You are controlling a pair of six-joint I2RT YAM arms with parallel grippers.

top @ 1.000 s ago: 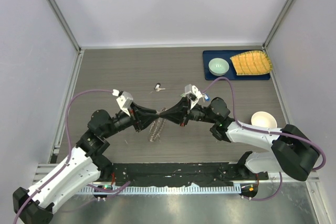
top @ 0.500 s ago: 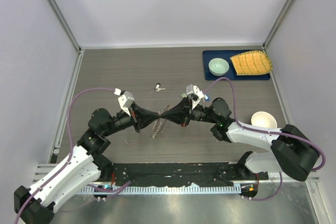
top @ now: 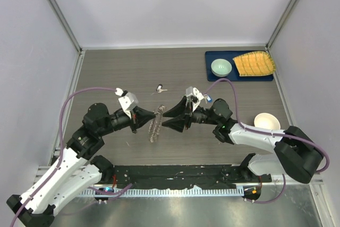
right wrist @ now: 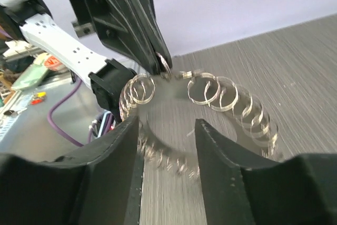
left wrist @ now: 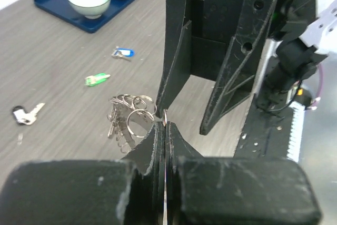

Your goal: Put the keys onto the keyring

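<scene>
From above, the left gripper (top: 147, 119) was clamped shut on the rim of the keyring (top: 155, 125), holding it on edge over the grey wood-grain table (top: 117, 73), likely to steady it. The right gripper (top: 166, 119) faced it, jaws apart and empty.

From the left wrist, a green key (left wrist: 97, 79) and a blue key (left wrist: 122, 52) lay loose beyond, not yet threaded.

From the right wrist, the keyring hung just past the spread fingers.

Pale walls (top: 159, 9) enclosed the table.
</scene>
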